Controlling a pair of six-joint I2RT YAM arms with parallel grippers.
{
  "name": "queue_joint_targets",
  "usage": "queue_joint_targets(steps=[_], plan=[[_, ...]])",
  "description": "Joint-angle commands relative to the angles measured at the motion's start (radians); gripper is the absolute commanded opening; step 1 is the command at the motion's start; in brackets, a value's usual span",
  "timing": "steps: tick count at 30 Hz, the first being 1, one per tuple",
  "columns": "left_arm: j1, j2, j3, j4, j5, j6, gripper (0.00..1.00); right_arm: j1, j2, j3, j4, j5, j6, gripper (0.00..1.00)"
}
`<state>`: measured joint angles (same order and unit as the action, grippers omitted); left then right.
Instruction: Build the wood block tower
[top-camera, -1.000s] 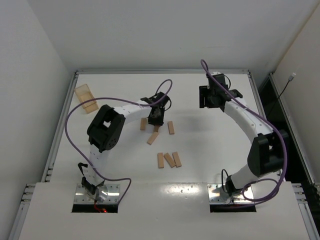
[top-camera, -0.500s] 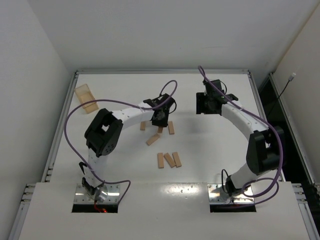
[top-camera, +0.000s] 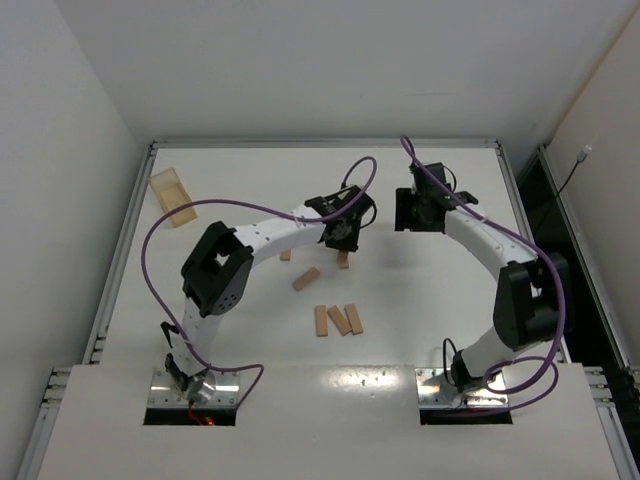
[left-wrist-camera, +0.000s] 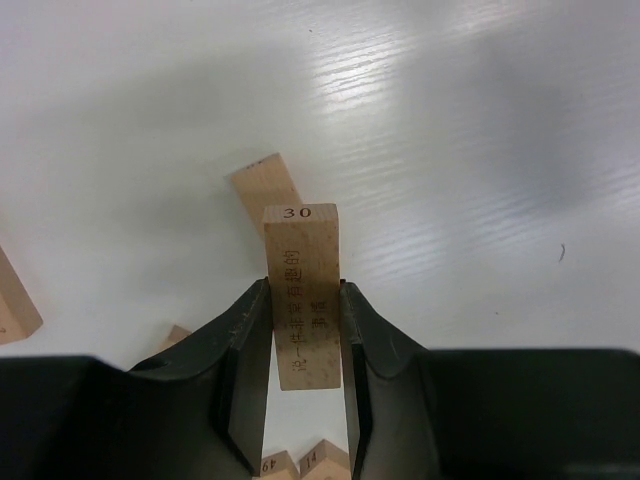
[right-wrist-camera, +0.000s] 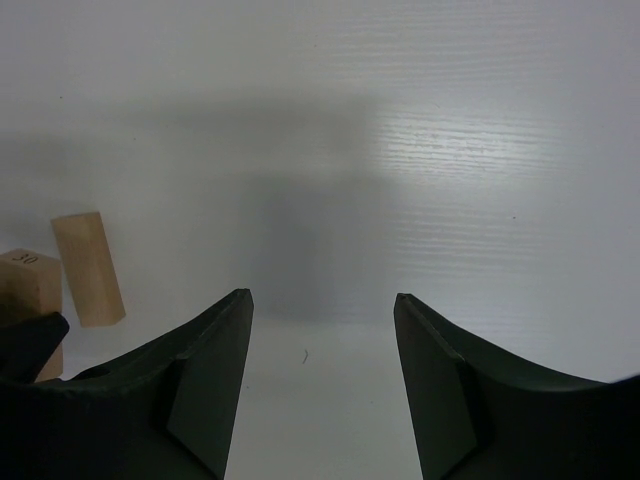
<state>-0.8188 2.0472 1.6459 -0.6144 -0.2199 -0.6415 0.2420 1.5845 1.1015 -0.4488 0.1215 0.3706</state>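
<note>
My left gripper (top-camera: 340, 234) is shut on one light-tan wood block (left-wrist-camera: 302, 290) marked 30, gripped by its long sides, above the table (top-camera: 250, 180). A second block (left-wrist-camera: 264, 186) lies on the table just under and beyond the held one's end. Loose blocks lie flat in the top view: one (top-camera: 285, 254), one (top-camera: 306, 278), one (top-camera: 343, 261), and three side by side (top-camera: 339, 320). No upright tower shows in any view. My right gripper (right-wrist-camera: 320, 297) is open and empty over bare table; it is right of the left gripper in the top view (top-camera: 405, 212).
A translucent amber box (top-camera: 172, 197) lies at the table's far left. The right wrist view shows a flat block (right-wrist-camera: 88, 268) and the held block (right-wrist-camera: 30, 285) at its left edge. Purple cables loop over both arms.
My left gripper has moved to the right with the block held in it. My right gripper has shifted slightly to the left and stays open.
</note>
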Motion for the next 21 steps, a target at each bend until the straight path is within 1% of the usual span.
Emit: queue_joint_targets(steps=[1,7,16,17,18,19,20,21], plan=[[0.000,0.039,0.046,-0.024,-0.030,-0.029,0.00,-0.015,-0.037,0.000,0.038,-0.010,0.019,0.56],[0.000,0.071,0.055,-0.024,-0.050,-0.029,0.00,-0.033,-0.046,0.000,0.038,-0.029,0.028,0.56],[0.000,0.116,0.075,-0.024,-0.039,-0.018,0.00,-0.043,-0.046,0.000,0.038,-0.051,0.028,0.55],[0.000,0.116,0.075,-0.024,-0.039,-0.018,0.02,-0.043,-0.046,0.000,0.038,-0.051,0.028,0.55],[0.000,0.116,0.075,-0.012,-0.029,-0.009,0.09,-0.043,-0.046,0.000,0.038,-0.051,0.028,0.55],[0.000,0.125,0.075,-0.011,-0.019,-0.009,0.24,-0.043,-0.046,0.000,0.038,-0.051,0.028,0.55],[0.000,0.125,0.075,-0.011,-0.019,-0.009,0.34,-0.043,-0.046,0.000,0.038,-0.062,0.028,0.55],[0.000,0.125,0.075,-0.011,-0.019,-0.009,0.41,-0.043,-0.046,0.000,0.038,-0.062,0.028,0.55]])
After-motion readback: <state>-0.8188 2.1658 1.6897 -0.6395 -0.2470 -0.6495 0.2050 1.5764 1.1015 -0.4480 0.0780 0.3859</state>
